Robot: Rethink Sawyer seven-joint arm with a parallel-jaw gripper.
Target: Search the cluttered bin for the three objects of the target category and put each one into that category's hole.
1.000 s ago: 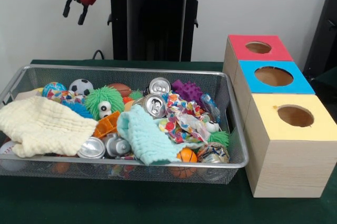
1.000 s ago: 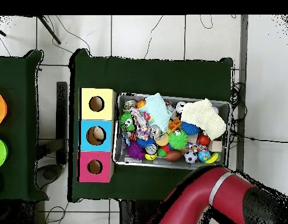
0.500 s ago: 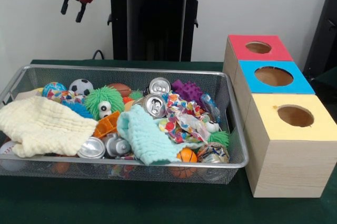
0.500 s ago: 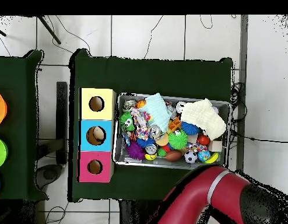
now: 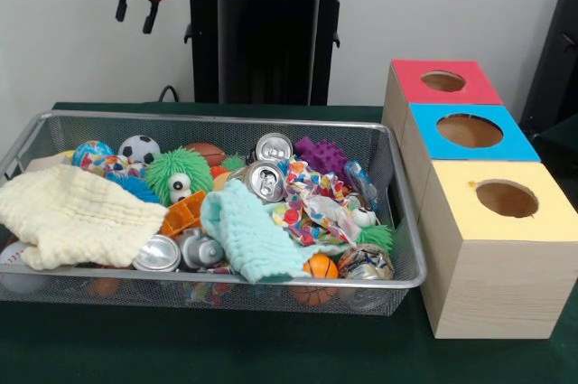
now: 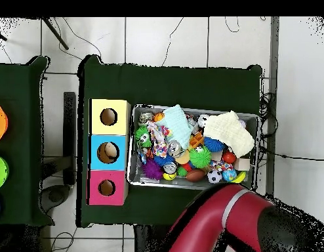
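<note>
Cans are sitting in the wire bin in the middle of the frame, mixed in with balls, fuzzy toys and two soft cloths. One shiny can is lying near the bin's lower left. The hand is hanging high in the upper left, open and holding nothing. Three wooden boxes are standing at the right: red, blue and yellow, each with a round hole on top.
</note>
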